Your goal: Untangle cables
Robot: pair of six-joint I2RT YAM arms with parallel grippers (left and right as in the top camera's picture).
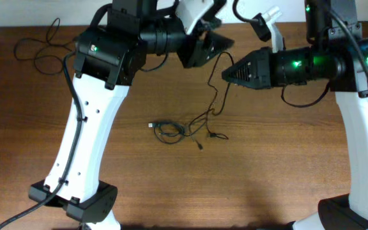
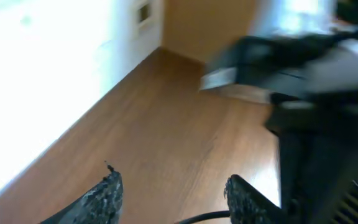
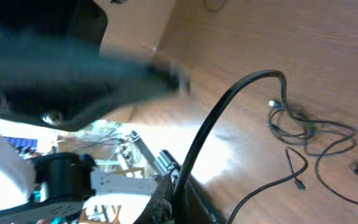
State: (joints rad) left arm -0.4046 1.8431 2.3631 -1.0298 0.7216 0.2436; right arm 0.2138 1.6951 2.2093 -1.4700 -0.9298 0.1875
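Overhead is giving the whole layout: the cables [image 1: 170,131] are lying as a small loose knot near the middle of the wooden table [image 1: 267,172]. A silver-tipped plug [image 1: 151,125] is sticking out at the knot's left, and thin ends are trailing off to the right. One strand is rising from the knot toward the two grippers, which are hanging above the far side of the table. A separate loose cord [image 1: 38,46] is sprawling in the far left corner, well apart from the knot.

The right wrist view is showing what overhead is not. The right gripper [image 3: 173,199] is pinching shut on that rising strand, which is arching out from between its fingertips and dropping down to the cables [image 3: 303,127]. There the loops are reading as several thin black cords crossing one another, with the silver plug [image 3: 272,104] at the top.

The left wrist view is blurring heavily, yet the left gripper [image 2: 173,186] is standing partly open. Its rough black fingers [image 2: 107,193] are sitting apart with bare wood showing between them. A dark line is crossing low between them, too cropped to identify. From above, the left gripper [image 1: 213,45] and the right gripper [image 1: 225,73] are pointing toward each other, close together.
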